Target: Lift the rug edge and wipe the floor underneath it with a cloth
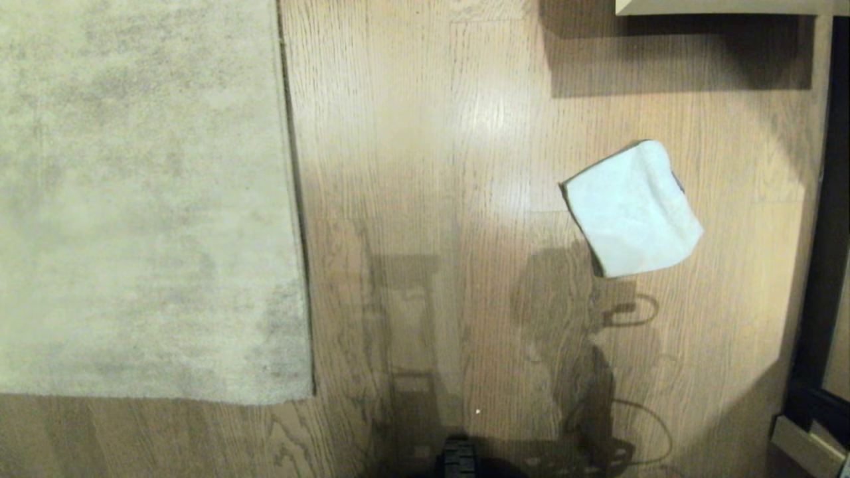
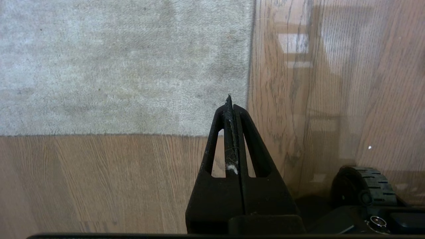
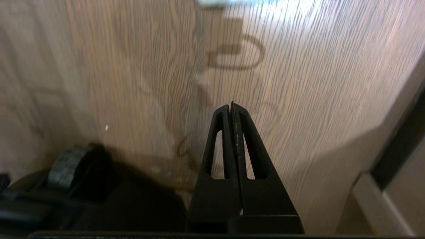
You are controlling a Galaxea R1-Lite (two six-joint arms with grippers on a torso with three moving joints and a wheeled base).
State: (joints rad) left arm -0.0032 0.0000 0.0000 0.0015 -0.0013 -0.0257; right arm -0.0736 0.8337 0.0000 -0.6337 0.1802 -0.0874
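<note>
The mottled beige-grey rug lies flat on the left, its straight rug edge running down to a near corner. A pale mint-blue cloth lies folded on the wood-grain floor at the right, apart from the rug. My left gripper is shut and empty above the rug corner. Over bare floor my right gripper is shut and empty too, and a strip of the cloth shows at the far border of that view. Neither gripper appears in the head view.
A pale furniture base casts a shadow at the far right. A dark frame and light skirting run along the right side. One of the robot's base wheels sits at the near edge, seen too as a wheel beside the left gripper.
</note>
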